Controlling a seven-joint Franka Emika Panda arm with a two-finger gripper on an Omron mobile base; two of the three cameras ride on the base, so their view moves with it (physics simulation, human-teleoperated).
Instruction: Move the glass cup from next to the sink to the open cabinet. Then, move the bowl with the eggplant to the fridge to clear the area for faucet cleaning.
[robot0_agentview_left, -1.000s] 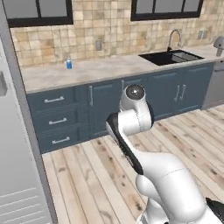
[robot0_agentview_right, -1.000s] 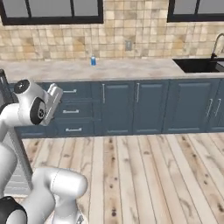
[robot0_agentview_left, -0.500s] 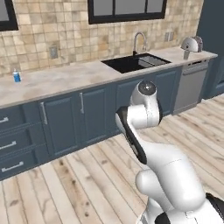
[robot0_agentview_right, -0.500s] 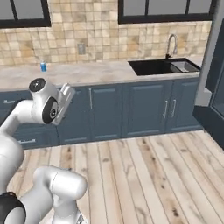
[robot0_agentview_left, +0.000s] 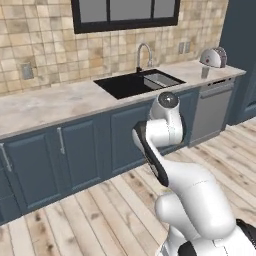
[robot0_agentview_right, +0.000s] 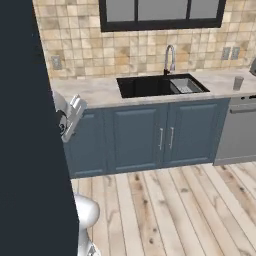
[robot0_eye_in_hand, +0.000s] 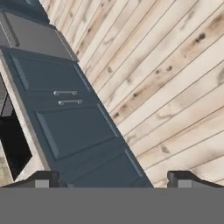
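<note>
Black double sink (robot0_agentview_left: 137, 83) sits in the pale stone counter (robot0_agentview_left: 45, 105), grey tray insert (robot0_agentview_right: 186, 85) in its right basin. Silver faucet (robot0_agentview_left: 144, 52) rises behind it, against the tan tile wall. No readable writing, brand or label on anything in view.

Cup (robot0_agentview_right: 238, 82) stands upright on the counter right of the sink, well apart from it, above the grey dishwasher front (robot0_agentview_right: 237, 132). In the left base view the same cup (robot0_agentview_left: 205, 72) is just in front of a round grey-white object with a reddish spot near the counter's far end; too small to tell what it is.

Gripper (robot0_eye_in_hand: 113, 177): two dark fingertips (robot0_eye_in_hand: 42, 179) at the bottom of the hand view, spread wide, nothing between them. It looks down over blue-grey base cabinet doors (robot0_eye_in_hand: 65, 118) with silver handles and the plank floor (robot0_eye_in_hand: 175, 78); a slice of the sink's black basin shows at the left edge. The cup is nowhere near the fingers, far across the counter from them.

Arm (robot0_agentview_left: 165, 125) is folded in front of the sink cabinets. A tall dark panel (robot0_agentview_right: 25, 150) blocks the left of the right base view.
</note>
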